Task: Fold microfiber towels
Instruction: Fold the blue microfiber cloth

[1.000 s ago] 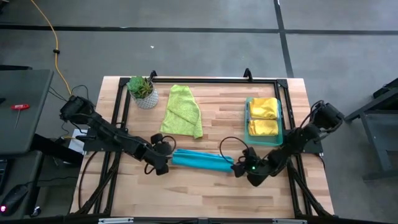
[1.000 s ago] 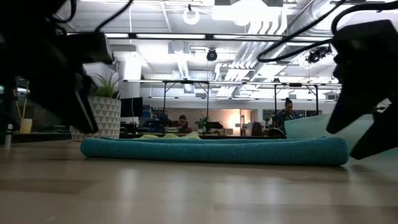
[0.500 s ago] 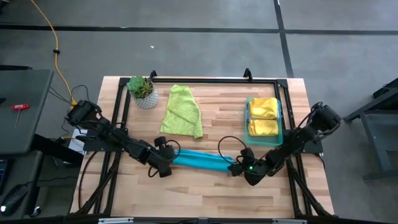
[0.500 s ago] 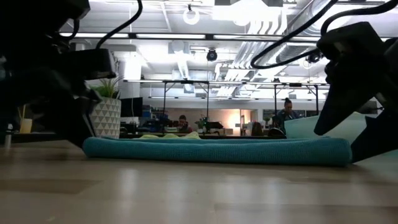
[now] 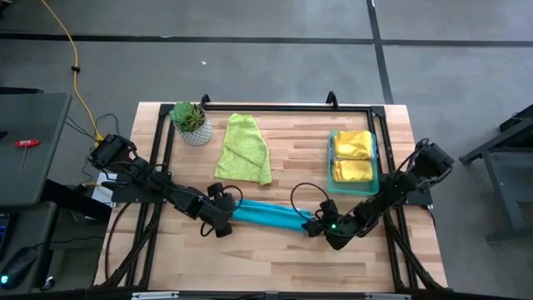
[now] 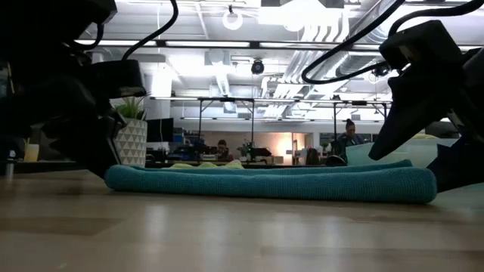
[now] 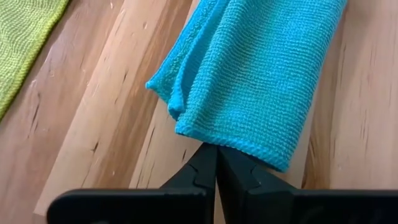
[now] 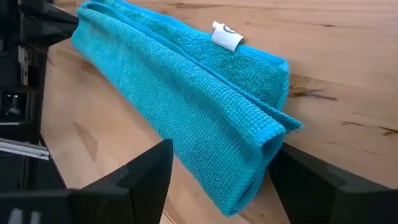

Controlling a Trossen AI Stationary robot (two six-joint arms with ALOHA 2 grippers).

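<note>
Left gripper (image 7: pixel 216 163) pinches teal towel (image 5: pixel 268 215); its white tag (image 8: pixel 225 35) unreadable.

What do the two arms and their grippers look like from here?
Both arms are dark, jointed links with thin black cables looping along them. The left gripper has two flat black fingers with notched inner edges that taper to a point. The right gripper has broad, black, wedge-shaped fingers. From above, a small green light glows on the right arm near its wrist.
</note>
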